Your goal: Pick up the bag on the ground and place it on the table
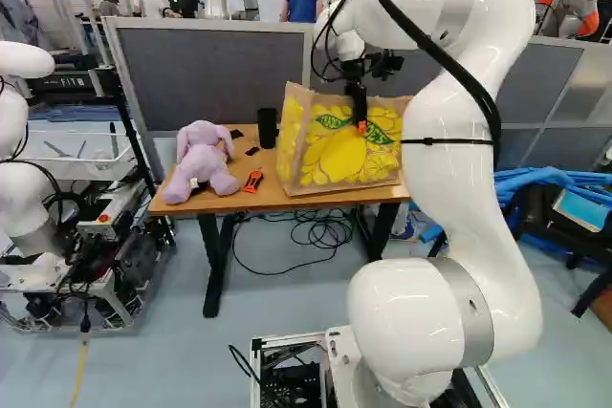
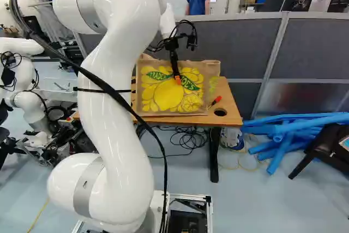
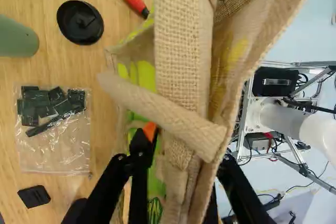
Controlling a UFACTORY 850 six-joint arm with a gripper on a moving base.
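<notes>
Arm [image 1: 469, 112] fills right side of left base view. Claw [image 1: 360, 128] clamped on bag [image 1: 337, 160], upper cloth between its fingers. Bag upright on table [image 1: 206, 204], centre of left base view; knife [image 1: 252, 182], plush [image 1: 203, 164] left of it. Partition [image 1: 229, 64] beyond.

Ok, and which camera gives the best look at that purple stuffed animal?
The left base view: there the purple stuffed animal sits uncovered on the wooden table. In the right base view, the robot's arm blocks that end. The wrist view doesn't show it.
</notes>
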